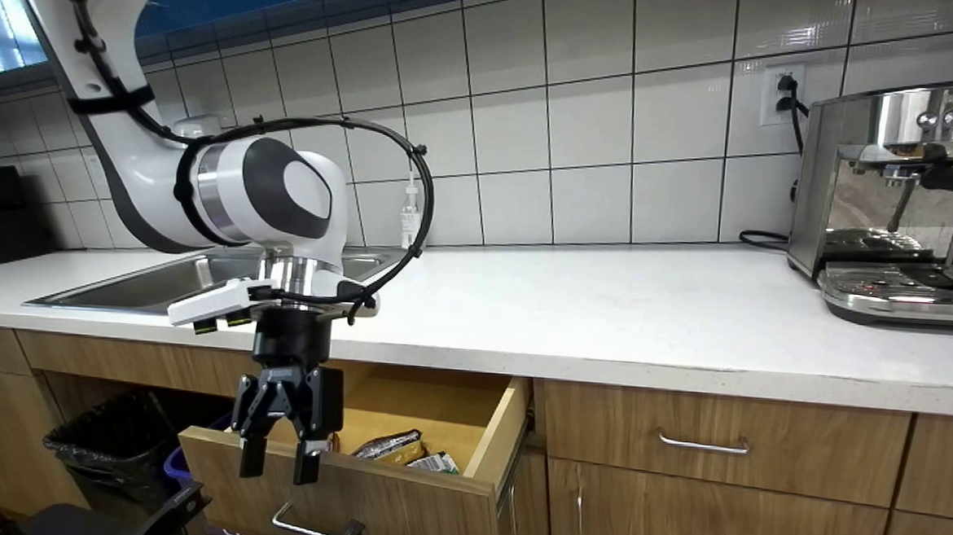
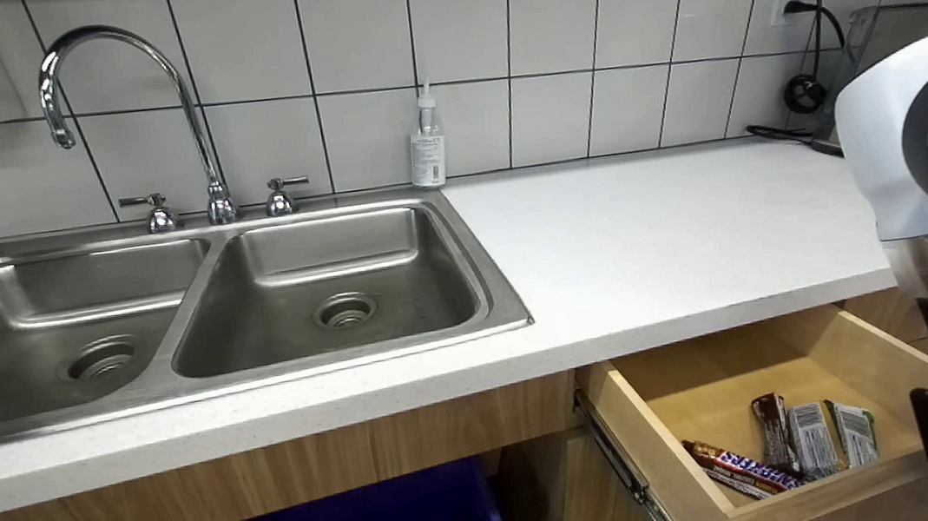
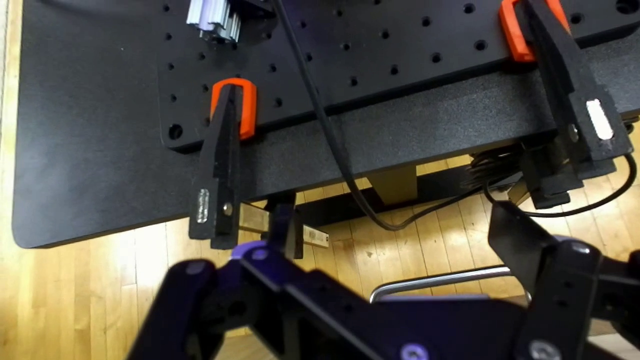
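The claw (image 1: 279, 461) is noted as released: its two fingers (image 1: 253, 460) are pointed downward and spread well apart, and nothing is gripped. Nearest to it is found the drawer (image 1: 499, 436), which stands open beneath the counter (image 1: 604, 323). The claw is positioned at the drawer's front panel (image 1: 399, 508), near the top edge; whether contact is made cannot be determined. In the wrist view the panel's handle (image 3: 445, 280) is seen between the fingers, lower than their tips.

Wrapped bars are contained in the drawer. In an exterior view a Snickers bar (image 2: 741, 469) is identified near one side wall, beside a brown packet (image 2: 774, 432) and two labelled packets (image 2: 815, 439). The tap (image 2: 193, 125) is recorded there too, above the drawer and to its left as viewed; lower on that side a blue bin (image 2: 352, 505) is shown.

In an exterior view the front of the coffee machine (image 1: 904, 196) is displayed, above the drawer and to its right; a bagged bin (image 1: 119, 469) is seen to the drawer's left. By the wrist view alone are shown the holes of a black plate (image 3: 360, 60) and the orange pads (image 3: 248, 115) of two clamps (image 3: 215, 170).
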`<state>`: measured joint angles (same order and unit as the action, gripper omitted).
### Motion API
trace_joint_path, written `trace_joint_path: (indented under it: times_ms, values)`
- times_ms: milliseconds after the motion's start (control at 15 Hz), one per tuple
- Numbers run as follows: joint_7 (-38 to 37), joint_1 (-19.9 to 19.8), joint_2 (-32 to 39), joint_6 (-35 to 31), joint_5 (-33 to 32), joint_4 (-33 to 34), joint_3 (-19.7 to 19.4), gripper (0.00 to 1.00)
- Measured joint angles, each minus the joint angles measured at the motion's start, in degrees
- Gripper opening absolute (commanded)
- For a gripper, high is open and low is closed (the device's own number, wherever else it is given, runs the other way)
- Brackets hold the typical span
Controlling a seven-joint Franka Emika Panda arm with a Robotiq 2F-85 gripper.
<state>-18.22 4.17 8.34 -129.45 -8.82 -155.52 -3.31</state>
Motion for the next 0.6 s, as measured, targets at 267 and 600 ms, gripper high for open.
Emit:
trace_joint_path:
  times_ms: [267,600]
  values:
    - [-0.50,0.00,2.03,-0.72,-0.73,0.35,0.00,1.00]
    - [-3.77,0.00,3.89,-3.85,-2.88,1.43,-0.10,1.00]
